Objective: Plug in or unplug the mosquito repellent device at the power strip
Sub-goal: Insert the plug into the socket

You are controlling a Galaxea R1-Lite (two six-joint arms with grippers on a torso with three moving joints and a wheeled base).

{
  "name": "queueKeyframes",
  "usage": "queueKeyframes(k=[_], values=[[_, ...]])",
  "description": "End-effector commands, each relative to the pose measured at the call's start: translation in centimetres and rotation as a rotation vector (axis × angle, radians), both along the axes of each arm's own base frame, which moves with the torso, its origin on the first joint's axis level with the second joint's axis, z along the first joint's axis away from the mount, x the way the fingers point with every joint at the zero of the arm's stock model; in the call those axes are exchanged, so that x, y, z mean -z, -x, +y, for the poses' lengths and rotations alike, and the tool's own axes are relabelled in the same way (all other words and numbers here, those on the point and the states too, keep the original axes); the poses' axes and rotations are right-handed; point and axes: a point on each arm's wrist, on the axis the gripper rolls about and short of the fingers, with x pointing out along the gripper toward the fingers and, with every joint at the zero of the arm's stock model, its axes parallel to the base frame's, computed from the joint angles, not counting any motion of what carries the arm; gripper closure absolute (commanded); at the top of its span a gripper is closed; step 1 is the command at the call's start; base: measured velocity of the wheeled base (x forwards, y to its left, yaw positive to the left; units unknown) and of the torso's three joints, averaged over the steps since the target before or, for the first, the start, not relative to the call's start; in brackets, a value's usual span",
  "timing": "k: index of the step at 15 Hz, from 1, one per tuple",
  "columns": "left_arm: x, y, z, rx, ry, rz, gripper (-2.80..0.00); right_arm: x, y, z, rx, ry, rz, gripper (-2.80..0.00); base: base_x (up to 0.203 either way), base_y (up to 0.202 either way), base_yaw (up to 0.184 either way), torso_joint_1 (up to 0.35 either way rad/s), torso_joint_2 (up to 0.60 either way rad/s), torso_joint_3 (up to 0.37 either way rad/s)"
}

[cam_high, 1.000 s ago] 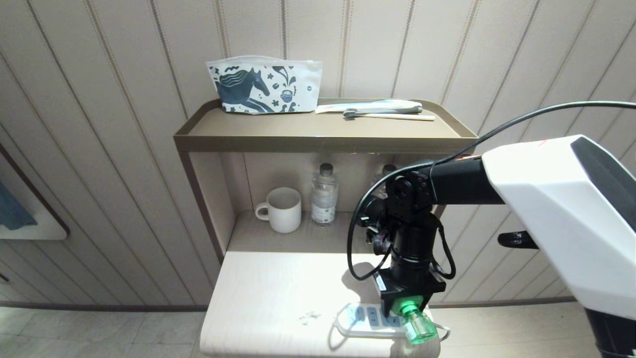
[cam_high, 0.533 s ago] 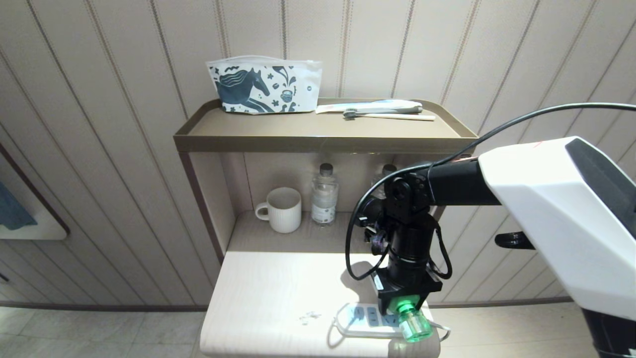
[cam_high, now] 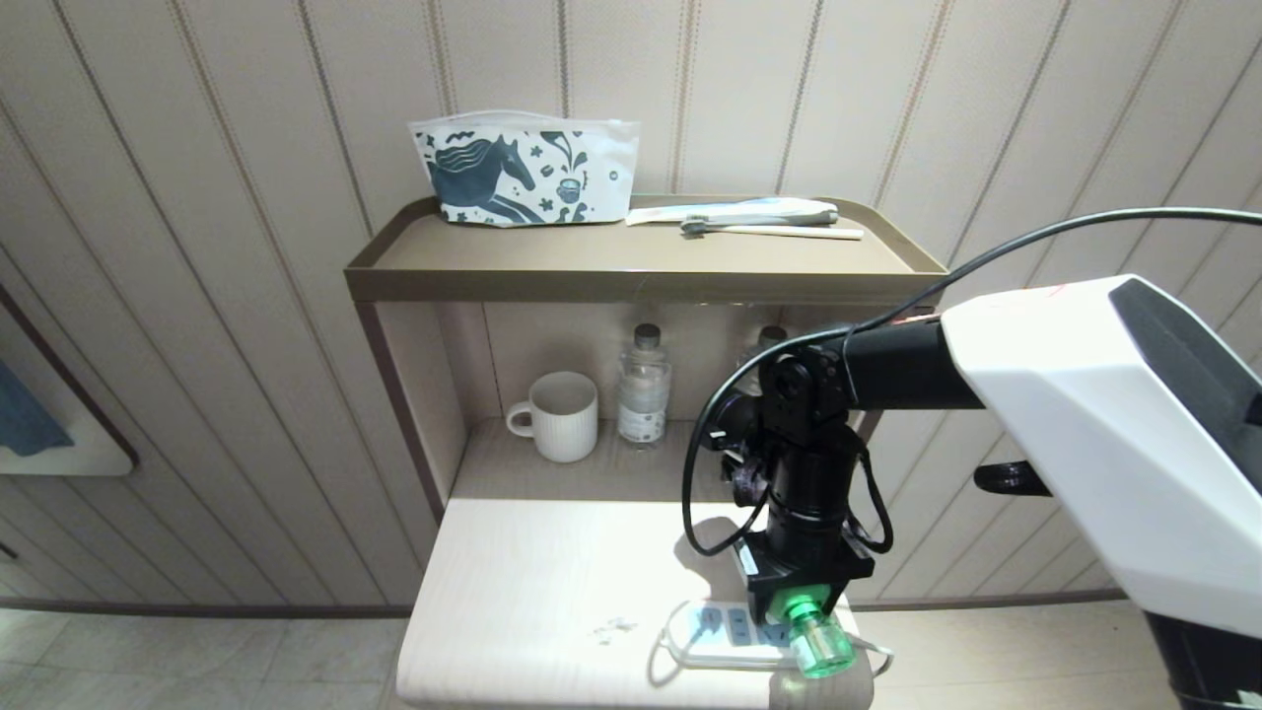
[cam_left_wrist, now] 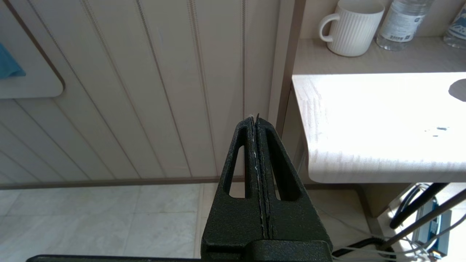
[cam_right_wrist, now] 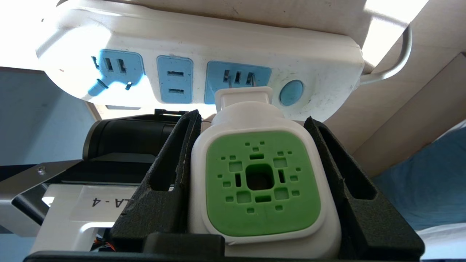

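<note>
The right gripper (cam_high: 801, 603) hung over the near right end of the counter (cam_high: 532, 582), its jaws clamped on the sides of the device (cam_right_wrist: 260, 182), whose prongs stood at, and perhaps partly in, the socket group beside the round button (cam_right_wrist: 291, 92) on the strip (cam_right_wrist: 196, 54). How deep the prongs sat could not be told from the right wrist view. In the head view the device's green bottle (cam_high: 821, 646) pointed out toward the camera, past the counter's edge. The strip lay loose on the counter, so a push slightly off the slots could have slid it or bent the prongs; a pull might equally have lifted the whole strip, which sat close to the edge with its cord (cam_high: 874, 653) trailing off the side. A tilted grip could also have let the smooth plastic body twist between the jaws. The left gripper (cam_left_wrist: 257, 153), jaws pressed together and holding nothing, was parked low beside the counter, above the floor. On the lower shelf a white mug (cam_high: 558, 415) stood upright, with nothing visible inside, beside a capped water bottle (cam_high: 643, 387); a second bottle (cam_high: 767, 345) was mostly hidden behind the arm. On the top shelf sat a zipped pouch (cam_high: 525, 170), contents unseen.
</note>
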Motion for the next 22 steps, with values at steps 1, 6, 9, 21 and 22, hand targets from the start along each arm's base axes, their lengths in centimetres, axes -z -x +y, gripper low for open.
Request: queueKeyframes(k=[1, 6, 9, 21, 22], values=[[-0.01, 0.01, 0.00, 0.000, 0.000, 0.000, 0.00, 0.06, -0.14, 0.12, 0.002, -0.001, 0.001, 0.00, 0.000, 0.000, 0.000, 0.000, 0.00, 0.000], [-0.01, 0.01, 0.00, 0.000, 0.000, 0.000, 0.00, -0.02, -0.13, 0.29, -0.002, -0.002, -0.004, 0.00, 0.000, 0.000, 0.000, 0.000, 0.00, 0.000], [-0.01, 0.01, 0.00, 0.000, 0.000, 0.000, 0.00, 0.23, -0.12, 0.26, 0.000, 0.002, 0.006, 0.00, 0.000, 0.000, 0.000, 0.000, 0.00, 0.000], [-0.01, 0.01, 0.00, 0.002, 0.000, 0.000, 0.00, 0.54, -0.26, 0.26, 0.099, 0.000, -0.004, 0.00, 0.000, 0.000, 0.000, 0.000, 0.00, 0.000], [-0.01, 0.01, 0.00, 0.000, 0.000, 0.000, 0.00, 0.48, -0.18, 0.19, 0.106, 0.000, -0.004, 0.00, 0.000, 0.000, 0.000, 0.000, 0.00, 0.000]])
